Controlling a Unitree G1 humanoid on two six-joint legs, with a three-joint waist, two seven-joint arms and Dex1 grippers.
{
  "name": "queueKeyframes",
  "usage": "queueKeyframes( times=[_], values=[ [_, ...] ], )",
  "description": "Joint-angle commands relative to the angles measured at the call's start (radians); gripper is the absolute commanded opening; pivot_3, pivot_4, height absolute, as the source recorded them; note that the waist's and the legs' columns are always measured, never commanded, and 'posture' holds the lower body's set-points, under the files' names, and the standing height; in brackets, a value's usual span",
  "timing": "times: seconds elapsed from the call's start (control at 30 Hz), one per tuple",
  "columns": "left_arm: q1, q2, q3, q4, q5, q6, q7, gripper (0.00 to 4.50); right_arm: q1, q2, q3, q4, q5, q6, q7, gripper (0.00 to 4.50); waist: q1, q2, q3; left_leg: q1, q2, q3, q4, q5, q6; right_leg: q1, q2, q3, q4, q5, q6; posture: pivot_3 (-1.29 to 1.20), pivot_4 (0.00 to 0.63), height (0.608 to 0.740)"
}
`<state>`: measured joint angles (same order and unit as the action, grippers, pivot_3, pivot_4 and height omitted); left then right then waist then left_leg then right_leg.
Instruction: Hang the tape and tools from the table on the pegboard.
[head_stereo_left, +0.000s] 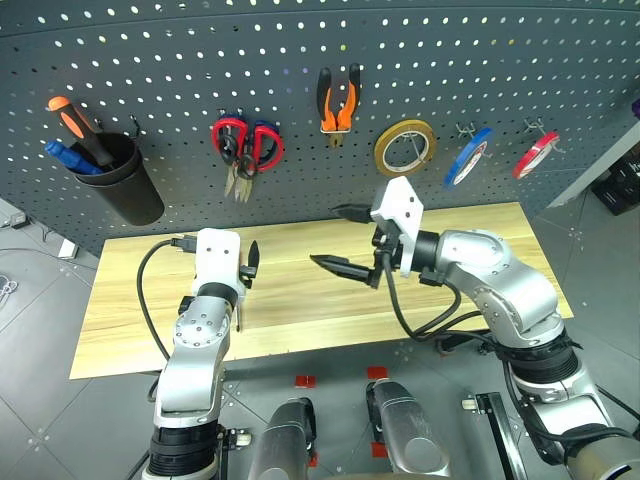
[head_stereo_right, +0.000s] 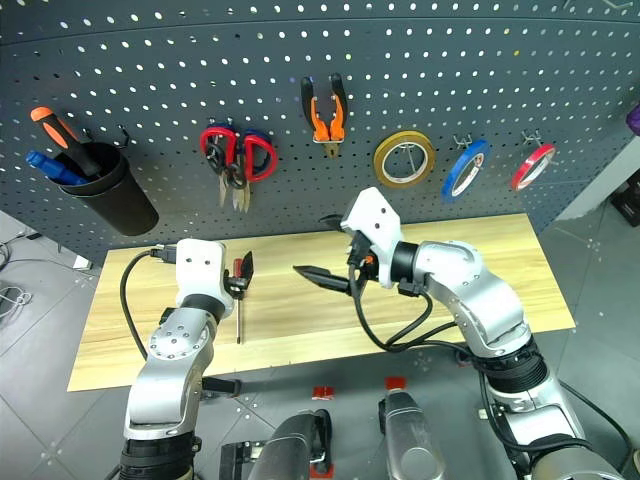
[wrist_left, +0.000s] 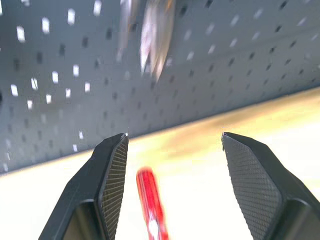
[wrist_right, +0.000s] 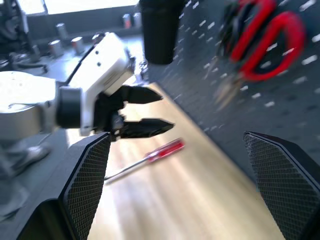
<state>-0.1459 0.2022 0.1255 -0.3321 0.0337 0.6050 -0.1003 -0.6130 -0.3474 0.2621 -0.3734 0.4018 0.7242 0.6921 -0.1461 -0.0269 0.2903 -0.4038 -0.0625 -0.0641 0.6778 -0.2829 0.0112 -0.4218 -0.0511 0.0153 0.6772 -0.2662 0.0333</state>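
The pegboard (head_stereo_left: 300, 60), dark grey with rows of small holes, stands behind the tabletop (head_stereo_left: 480, 240) and is the landmark here. On it hang, from the robot's left to right, a black cup (head_stereo_left: 125, 180) with two handled tools inside, the red-handled scissors (head_stereo_left: 250, 145) with a smaller dark-handled pair partly behind them, the pliers (head_stereo_left: 338, 105) with orange-and-black handles, a yellow tape ring (head_stereo_left: 404, 147), the blue tape (head_stereo_left: 467, 157) and a red tape ring (head_stereo_left: 535, 155). The tabletop of pale wood planks runs along the foot of the pegboard, and most of its surface is bare, with wide room toward both ends. The right gripper (head_stereo_left: 345, 240) hangs above the middle of the tabletop, below the pliers, pointing to the robot's left; its fingers (wrist_right: 85, 185) are wide apart and hold nothing. The left gripper (wrist_left: 172, 170) is low over the tabletop, below the scissors; its fingers (wrist_left: 112, 180) stand apart and clamp nothing. The screwdriver (head_stereo_right: 239, 300), slim with a red handle and a thin metal shaft, lies flat on the tabletop just under the left gripper, between its fingers in the left wrist view, its handle end toward the pegboard.
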Motion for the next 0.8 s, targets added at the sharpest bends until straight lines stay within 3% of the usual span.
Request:
queueKeyframes(
  times=[0.03, 0.3, 0.57, 0.67, 0.8],
  values=[
    [-0.052, 0.022, 0.094, 0.109, -0.090, 0.060, -0.042, 3.14, -0.042, 0.028, 0.026, -0.048, 0.014, 0.091, -0.044, 4.50, 0.000, 0.000, 0.002, 0.000, 0.000, 0.000, 0.000, 0.000, 0.000, 0.000, 0.000, 0.000, 0.000, 0.000, 0.000, -0.32, 0.327, 0.740],
    [-0.257, 0.101, 0.129, 0.491, -0.119, 0.108, -0.047, 3.14, -0.143, 0.020, 0.068, -0.010, 0.023, 0.226, -0.024, 4.50, 0.000, -0.003, 0.026, -0.001, 0.000, 0.000, 0.001, 0.000, 0.000, -0.002, 0.000, -0.001, 0.000, 0.000, 0.000, -0.31, 0.371, 0.740],
    [-0.380, 0.094, 0.113, 0.786, -0.120, 0.071, -0.039, 3.14, -0.190, -0.004, 0.099, 0.023, 0.012, 0.230, 0.004, 4.50, 0.000, -0.006, 0.036, -0.005, 0.000, 0.000, 0.000, 0.000, 0.000, -0.005, -0.001, -0.002, -0.002, 0.000, 0.000, -0.34, 0.371, 0.740],
    [-0.392, 0.103, 0.130, 0.839, -0.124, 0.069, -0.024, 2.60, -0.207, -0.014, 0.106, 0.031, 0.011, 0.224, 0.023, 4.50, -0.001, -0.006, 0.036, -0.005, 0.000, 0.001, 0.000, 0.000, 0.000, -0.005, -0.001, -0.002, -0.003, 0.000, 0.000, -0.34, 0.363, 0.740],
    [-0.383, 0.124, 0.144, 0.817, -0.144, 0.072, -0.036, 1.43, -0.225, -0.031, 0.115, 0.035, 0.006, 0.206, 0.051, 4.50, -0.004, -0.006, 0.036, -0.005, 0.000, 0.001, 0.001, 0.000, 0.000, -0.005, -0.001, -0.003, -0.002, 0.000, 0.000, -0.33, 0.340, 0.740]
  ],
)
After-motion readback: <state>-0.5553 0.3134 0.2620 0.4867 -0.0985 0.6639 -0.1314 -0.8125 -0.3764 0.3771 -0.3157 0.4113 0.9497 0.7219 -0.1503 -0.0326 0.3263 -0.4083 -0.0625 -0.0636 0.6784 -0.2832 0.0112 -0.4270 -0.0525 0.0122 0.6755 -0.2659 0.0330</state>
